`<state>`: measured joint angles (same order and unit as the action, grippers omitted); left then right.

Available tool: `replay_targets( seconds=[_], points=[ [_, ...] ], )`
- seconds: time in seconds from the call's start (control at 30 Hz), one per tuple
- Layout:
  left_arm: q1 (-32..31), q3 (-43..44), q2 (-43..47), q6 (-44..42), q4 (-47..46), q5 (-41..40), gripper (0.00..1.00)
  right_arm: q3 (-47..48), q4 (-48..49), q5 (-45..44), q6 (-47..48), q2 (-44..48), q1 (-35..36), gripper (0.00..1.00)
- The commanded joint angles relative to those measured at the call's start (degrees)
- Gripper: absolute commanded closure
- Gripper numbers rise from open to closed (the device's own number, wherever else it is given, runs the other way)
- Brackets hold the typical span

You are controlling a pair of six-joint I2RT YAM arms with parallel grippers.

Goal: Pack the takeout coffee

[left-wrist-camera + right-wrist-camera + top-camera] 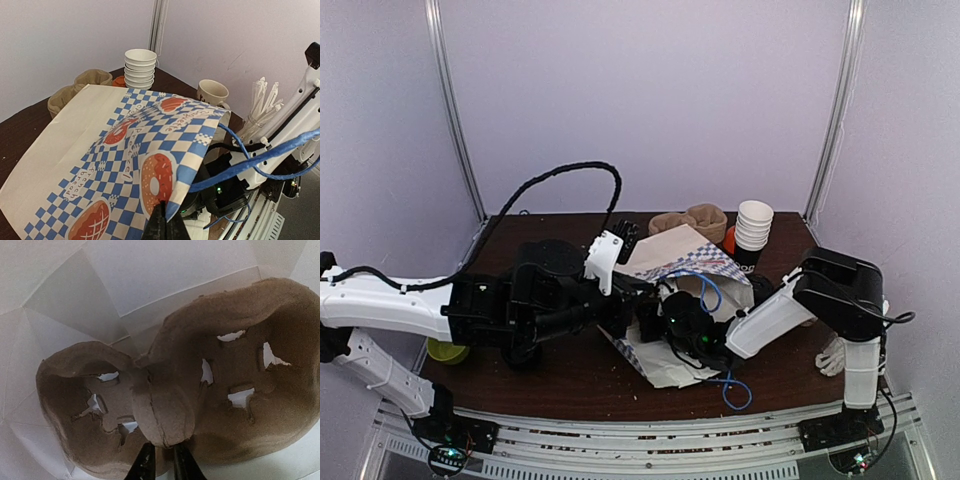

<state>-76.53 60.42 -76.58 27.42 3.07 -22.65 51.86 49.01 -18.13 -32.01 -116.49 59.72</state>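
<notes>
The takeout coffee is out of view. A paper bag (682, 252) printed with blue checks and doughnuts (125, 145) lies on its side in the middle of the table, its mouth facing the right arm. My left gripper (162, 206) is shut on the bag's mouth edge and holds it up. My right arm (772, 314) reaches into the bag. Inside, my right gripper (164, 447) is shut on the centre ridge of a brown moulded cardboard cup carrier (210, 390), which rests against the bag's white lining.
A stack of lidless white paper cups (140, 67) stands at the back, with brown cardboard carriers (75, 88) to its left. A cream mug (212, 93) and a holder of white sticks (261, 102) stand to the right. Blue cable (730, 388) loops by the right arm. A green object (446, 351) sits at the left edge.
</notes>
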Motion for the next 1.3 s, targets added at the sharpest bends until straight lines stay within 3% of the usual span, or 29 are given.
replay_targets(
  seconds=[0.0,0.27,0.53,0.77,1.03,1.27],
  points=[
    [-0.4,2.2,-0.2,1.8,-4.9,4.7,1.00,2.4,-0.4,-5.4,-2.1,-1.7,-1.1,0.85],
    [-0.4,2.2,0.0,2.7,-4.6,3.2,1.00,1.3,4.0,-13.3,-2.1,-1.6,-1.2,0.82],
    [-0.4,2.3,0.7,3.4,-2.3,-1.5,1.00,-3.8,13.8,-10.2,4.1,-0.5,-1.0,0.62],
    [-0.2,2.3,1.8,4.8,0.3,-6.8,1.00,-8.5,20.4,-7.9,10.3,0.6,-0.1,0.54],
    [0.0,1.6,2.3,4.9,-0.5,-5.8,1.00,-8.4,20.0,-4.7,15.0,0.0,1.5,0.35],
    [0.0,1.6,2.3,4.6,-1.0,-4.2,1.00,-5.4,15.3,-4.1,14.2,-1.1,1.7,0.28]
  ],
)
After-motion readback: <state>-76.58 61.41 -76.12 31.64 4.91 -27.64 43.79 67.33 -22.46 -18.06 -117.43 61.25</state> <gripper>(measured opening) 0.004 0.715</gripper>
